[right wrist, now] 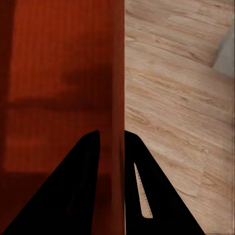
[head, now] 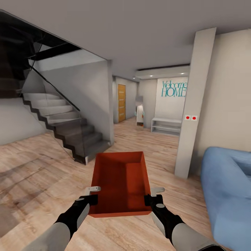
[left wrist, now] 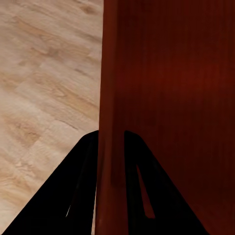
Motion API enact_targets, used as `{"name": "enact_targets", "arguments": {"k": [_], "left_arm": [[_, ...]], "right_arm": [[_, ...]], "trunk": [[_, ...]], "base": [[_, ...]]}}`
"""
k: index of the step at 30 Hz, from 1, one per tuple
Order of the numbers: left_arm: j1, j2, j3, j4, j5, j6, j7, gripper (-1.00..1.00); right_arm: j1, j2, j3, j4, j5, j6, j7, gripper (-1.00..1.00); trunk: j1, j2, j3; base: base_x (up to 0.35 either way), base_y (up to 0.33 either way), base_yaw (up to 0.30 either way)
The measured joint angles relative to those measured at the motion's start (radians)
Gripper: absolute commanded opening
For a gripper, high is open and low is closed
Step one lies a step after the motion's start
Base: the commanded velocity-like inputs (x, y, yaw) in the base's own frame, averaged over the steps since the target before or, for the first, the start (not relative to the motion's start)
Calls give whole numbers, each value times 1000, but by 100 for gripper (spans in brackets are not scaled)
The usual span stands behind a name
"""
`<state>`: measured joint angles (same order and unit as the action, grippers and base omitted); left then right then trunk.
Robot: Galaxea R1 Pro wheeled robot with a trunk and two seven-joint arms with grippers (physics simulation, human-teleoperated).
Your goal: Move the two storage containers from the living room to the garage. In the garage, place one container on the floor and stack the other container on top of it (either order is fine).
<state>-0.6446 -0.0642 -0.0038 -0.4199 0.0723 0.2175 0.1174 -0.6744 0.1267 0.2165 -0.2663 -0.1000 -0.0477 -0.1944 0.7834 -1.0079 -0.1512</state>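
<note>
One orange-red storage container [head: 120, 181] hangs in front of me above the light wood plank floor [head: 35, 174], open side up and empty. My left gripper [head: 92, 194] is shut on its left wall and my right gripper [head: 153, 195] on its right wall. In the left wrist view the black fingers [left wrist: 83, 186] pinch the thin red wall [left wrist: 166, 98]. The right wrist view has the same pinch on the other wall [right wrist: 63, 88], fingers [right wrist: 83, 186] on either side. The second container and the garage are out of view.
A dark staircase [head: 66, 129] with a glass rail rises at the left. A pale pillar [head: 191, 115] and a blue sofa [head: 228, 188] stand close on the right. Ahead, a hallway leads to an orange door [head: 121, 103] and a white shelf [head: 166, 125].
</note>
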Motion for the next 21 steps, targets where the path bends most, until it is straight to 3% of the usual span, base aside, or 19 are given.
{"name": "enact_targets", "arguments": {"k": [6,21], "left_arm": [[0,-2,2,1,-3,1,1,-100],[0,1,2,6,1,0,-1,-100]], "right_arm": [[0,-1,1,1,-1,1,2,-100],[0,1,4,1,-2,6,-1,-100]], "trunk": [[0,0,0],[-1,0,0]], "base": [[104,0,-196],[305,0,-7]]}}
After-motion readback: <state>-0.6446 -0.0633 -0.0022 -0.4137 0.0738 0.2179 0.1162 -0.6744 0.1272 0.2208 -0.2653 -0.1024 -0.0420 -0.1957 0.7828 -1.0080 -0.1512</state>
